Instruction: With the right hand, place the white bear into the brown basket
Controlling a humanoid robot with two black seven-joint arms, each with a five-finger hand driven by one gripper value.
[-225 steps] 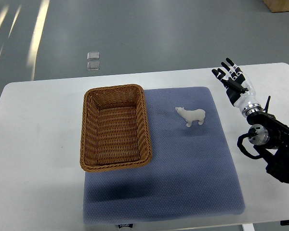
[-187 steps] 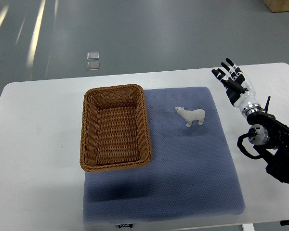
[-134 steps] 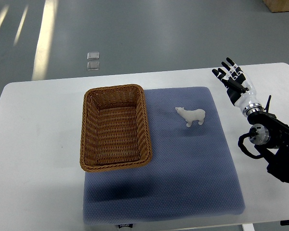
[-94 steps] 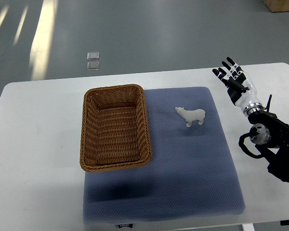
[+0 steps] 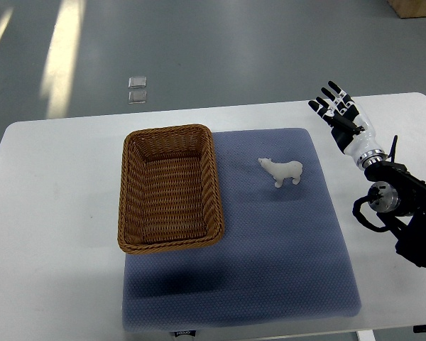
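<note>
A small white bear (image 5: 282,170) stands on the blue-grey mat (image 5: 270,256), right of centre, head pointing left. The brown wicker basket (image 5: 169,187) lies on the mat's left edge with nothing inside. My right hand (image 5: 335,114) hovers over the table to the right of the bear, beyond the mat's far right corner. Its fingers are spread and hold nothing. The black right arm (image 5: 401,213) comes in from the right edge. The left arm does not show.
The white table (image 5: 57,213) carries the mat and basket. Grey floor lies beyond its far edge, with two small clear squares (image 5: 136,89) on it. A cardboard box corner (image 5: 415,7) sits at the top right.
My right hand has lifted slightly up and away from me, with its fingers still spread. The bear and basket have not moved.
</note>
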